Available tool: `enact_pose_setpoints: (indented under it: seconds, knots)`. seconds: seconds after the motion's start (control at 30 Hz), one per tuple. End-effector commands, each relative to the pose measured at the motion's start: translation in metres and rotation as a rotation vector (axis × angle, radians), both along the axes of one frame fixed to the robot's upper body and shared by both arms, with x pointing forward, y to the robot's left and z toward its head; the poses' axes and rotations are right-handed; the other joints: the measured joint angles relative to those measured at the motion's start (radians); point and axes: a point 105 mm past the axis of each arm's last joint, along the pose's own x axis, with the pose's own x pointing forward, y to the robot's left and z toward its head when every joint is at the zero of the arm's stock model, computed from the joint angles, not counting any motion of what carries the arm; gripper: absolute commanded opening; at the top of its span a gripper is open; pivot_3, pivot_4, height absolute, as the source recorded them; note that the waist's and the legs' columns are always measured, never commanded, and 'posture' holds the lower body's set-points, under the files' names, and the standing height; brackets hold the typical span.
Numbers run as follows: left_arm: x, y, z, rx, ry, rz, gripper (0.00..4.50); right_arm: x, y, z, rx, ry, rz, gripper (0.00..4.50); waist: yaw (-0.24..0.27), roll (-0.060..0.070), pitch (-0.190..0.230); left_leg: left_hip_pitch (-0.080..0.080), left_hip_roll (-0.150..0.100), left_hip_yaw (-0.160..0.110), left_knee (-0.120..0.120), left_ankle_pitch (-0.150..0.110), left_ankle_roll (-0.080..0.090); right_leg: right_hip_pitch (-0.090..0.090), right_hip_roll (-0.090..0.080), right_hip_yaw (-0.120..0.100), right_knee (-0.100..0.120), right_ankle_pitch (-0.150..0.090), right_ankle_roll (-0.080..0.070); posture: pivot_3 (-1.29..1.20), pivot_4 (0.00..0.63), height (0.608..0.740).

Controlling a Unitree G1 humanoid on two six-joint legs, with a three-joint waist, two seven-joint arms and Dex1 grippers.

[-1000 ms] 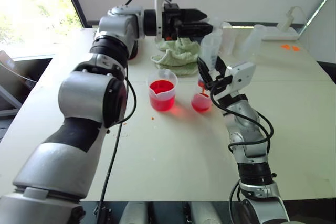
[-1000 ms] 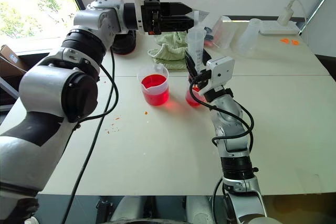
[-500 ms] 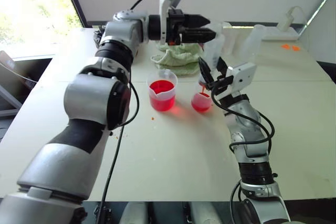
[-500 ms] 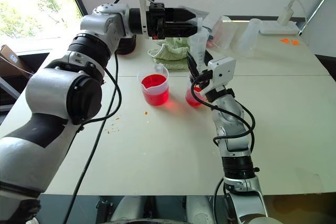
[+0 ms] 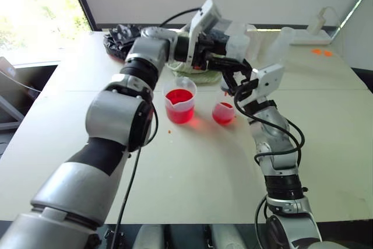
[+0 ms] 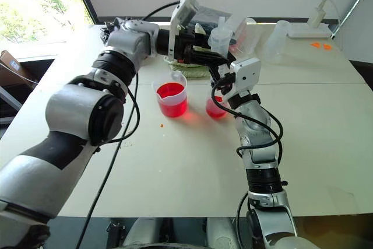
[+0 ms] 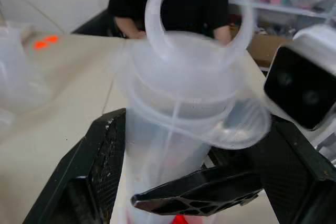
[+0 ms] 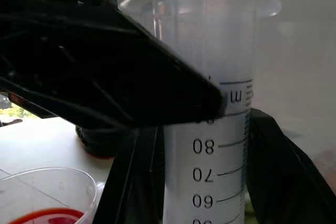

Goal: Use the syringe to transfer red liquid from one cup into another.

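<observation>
Syringe (image 8: 210, 145) | upright above small cup (image 6: 215, 108) (red) | right end effector (image 6: 222, 77) clamps barrel | left end effector (image 7: 194, 124): cannot tell

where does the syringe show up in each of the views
left eye view: syringe upper centre, above the small cup
right eye view: upper centre, above that cup
left wrist view: centre, plunger ring nearest
right wrist view: centre, printed scale showing
shared landmark: larger red cup

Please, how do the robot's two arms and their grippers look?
Both arms, left arm and right arm, are rounded silver-grey shells with black joints; loose black cables run along them. A white camera block sits at each wrist. The left gripper and right gripper each have two black fingers.
</observation>
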Motion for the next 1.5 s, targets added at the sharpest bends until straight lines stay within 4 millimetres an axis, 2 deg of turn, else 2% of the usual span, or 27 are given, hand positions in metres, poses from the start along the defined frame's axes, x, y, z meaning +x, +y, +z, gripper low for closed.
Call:
enact_pose_setpoints:
  seconds: [0.03, 0.3, 0.47, 0.63, 0.8, 0.97, 1.07, 1.3, 1.5]
  knots:
    - [-0.002, 0.000, 0.006, 0.013, -0.030, -0.011, 3.58, -0.010, 0.001, 0.025, 0.016, -0.103, 0.008, 1.38, -0.001, 0.000, 0.000, 0.000, 0.000, 0.000, 0.000, 0.000, 0.000, 0.000, 0.000, 0.000, 0.000, 0.000, 0.000, 0.00, 0.150, 0.711]
    - [-0.002, 0.003, 0.013, -0.001, -0.037, -0.016, 3.58, -0.009, 0.000, 0.025, 0.017, -0.101, 0.006, 1.38, 0.003, 0.000, 0.000, 0.000, 0.000, 0.000, 0.000, 0.000, 0.000, 0.000, 0.000, 0.000, 0.000, 0.000, 0.000, 0.00, 0.150, 0.711]
    - [-0.001, 0.012, 0.023, -0.029, -0.056, -0.006, 3.58, -0.008, -0.003, 0.025, 0.018, -0.098, 0.004, 1.38, 0.002, 0.000, 0.000, 0.000, 0.000, 0.000, 0.000, 0.000, 0.000, 0.000, 0.000, 0.000, 0.000, 0.000, 0.000, 0.00, 0.150, 0.711]
    - [-0.002, 0.030, 0.043, -0.096, -0.071, -0.004, 3.58, -0.007, -0.005, 0.024, 0.019, -0.090, 0.006, 1.38, 0.001, 0.000, 0.000, 0.000, 0.000, 0.000, 0.000, 0.000, 0.000, 0.000, 0.000, 0.000, 0.000, 0.000, 0.000, 0.00, 0.150, 0.711]
    - [-0.005, 0.055, 0.051, -0.105, -0.083, -0.021, 3.58, -0.007, -0.007, 0.024, 0.027, -0.076, 0.017, 1.38, 0.001, 0.000, 0.000, 0.000, 0.000, 0.000, 0.000, 0.000, 0.000, 0.000, 0.000, 0.000, 0.000, 0.000, 0.000, 0.00, 0.150, 0.711]
    - [-0.004, 0.084, 0.037, -0.040, -0.069, -0.003, 3.58, -0.008, -0.006, 0.024, 0.040, -0.059, 0.038, 1.38, -0.001, 0.000, 0.000, 0.000, 0.000, 0.000, 0.000, 0.000, 0.000, 0.000, 0.000, 0.000, 0.000, 0.000, 0.000, 0.00, 0.150, 0.711]
    - [-0.007, 0.107, 0.021, 0.013, -0.048, 0.026, 3.58, -0.009, -0.005, 0.025, 0.054, -0.042, 0.054, 1.38, -0.005, 0.000, 0.000, 0.001, 0.001, 0.000, 0.000, 0.000, 0.000, 0.000, 0.000, 0.000, 0.001, 0.000, 0.000, 0.00, 0.150, 0.711]
    - [-0.035, 0.150, -0.005, 0.121, -0.010, 0.038, 3.58, -0.011, -0.003, 0.026, 0.071, -0.012, 0.082, 1.38, -0.022, 0.000, 0.000, 0.000, 0.001, -0.002, 0.000, 0.000, -0.001, 0.000, 0.000, 0.000, 0.002, 0.000, 0.000, 0.00, 0.150, 0.711]
    - [-0.055, 0.172, -0.015, 0.173, -0.005, 0.063, 3.58, -0.011, -0.001, 0.028, 0.073, 0.014, 0.111, 1.38, -0.020, 0.000, 0.000, 0.001, 0.001, -0.002, 0.001, 0.000, -0.001, 0.001, 0.000, 0.000, 0.001, 0.000, 0.000, 0.00, 0.150, 0.711]
